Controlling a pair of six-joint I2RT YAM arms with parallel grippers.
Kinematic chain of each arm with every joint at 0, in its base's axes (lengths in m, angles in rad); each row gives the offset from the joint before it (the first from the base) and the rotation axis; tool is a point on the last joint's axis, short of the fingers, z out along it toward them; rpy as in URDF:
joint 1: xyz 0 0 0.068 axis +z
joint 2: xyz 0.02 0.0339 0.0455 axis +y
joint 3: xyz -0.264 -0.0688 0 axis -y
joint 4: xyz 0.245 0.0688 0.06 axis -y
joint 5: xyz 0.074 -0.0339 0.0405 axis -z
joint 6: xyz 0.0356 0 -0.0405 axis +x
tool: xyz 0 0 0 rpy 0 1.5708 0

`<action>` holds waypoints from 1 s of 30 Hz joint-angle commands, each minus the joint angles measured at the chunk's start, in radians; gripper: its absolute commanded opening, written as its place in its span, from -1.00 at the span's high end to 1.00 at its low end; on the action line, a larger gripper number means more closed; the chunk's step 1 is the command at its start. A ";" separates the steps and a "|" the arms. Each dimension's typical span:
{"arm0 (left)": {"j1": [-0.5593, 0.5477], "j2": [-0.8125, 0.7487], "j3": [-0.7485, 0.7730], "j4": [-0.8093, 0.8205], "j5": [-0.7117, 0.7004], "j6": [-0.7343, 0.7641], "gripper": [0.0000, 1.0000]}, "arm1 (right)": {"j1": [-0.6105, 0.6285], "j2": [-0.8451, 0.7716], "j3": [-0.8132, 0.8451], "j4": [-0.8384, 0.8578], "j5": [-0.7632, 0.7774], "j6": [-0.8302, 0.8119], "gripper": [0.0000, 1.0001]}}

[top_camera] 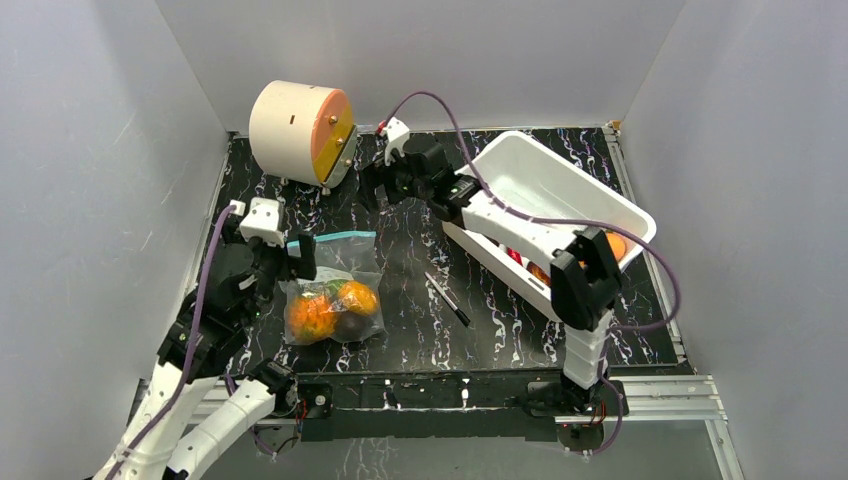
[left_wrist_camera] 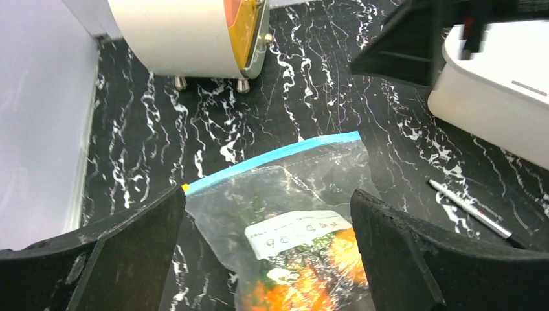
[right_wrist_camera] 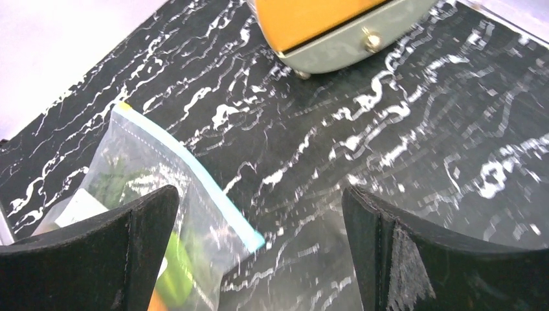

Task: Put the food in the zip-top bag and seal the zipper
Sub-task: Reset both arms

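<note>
Top view alone: white tub (top_camera: 545, 185) tilted at right, orange and red bits inside, half hidden by the arm.
All three views: white label (left_wrist_camera: 298, 233) on the zip-top bag (left_wrist_camera: 291, 194).
Count: one bag, one tub, one pen (top_camera: 447, 300), two arms.
Food (top_camera: 330, 310): bagged, front left; number unclear.
Left gripper (left_wrist_camera: 267, 197): gaping wide, empty, over the bag.
Right gripper (right_wrist_camera: 256, 194): wide apart, empty, beside the zipper (right_wrist_camera: 194, 181).
</note>
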 commanded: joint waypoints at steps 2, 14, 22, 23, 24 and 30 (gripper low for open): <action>0.002 0.101 0.047 0.014 -0.072 -0.227 -0.97 | -0.002 -0.211 -0.085 -0.193 0.222 0.058 -0.96; 0.001 0.182 0.090 0.079 0.037 -0.376 -0.97 | -0.002 -0.706 -0.351 -0.315 0.488 0.265 -0.96; 0.001 0.208 0.124 0.094 0.076 -0.372 -0.97 | -0.002 -0.903 -0.407 -0.428 0.580 0.337 -0.96; 0.001 0.210 0.123 0.096 0.081 -0.381 -0.97 | -0.001 -0.918 -0.416 -0.431 0.588 0.349 -0.96; 0.002 0.210 0.116 0.102 0.087 -0.385 -0.97 | -0.002 -0.932 -0.427 -0.430 0.595 0.361 -0.96; 0.002 0.215 0.067 0.104 0.069 -0.383 -0.97 | -0.002 -0.990 -0.470 -0.374 0.599 0.388 -0.96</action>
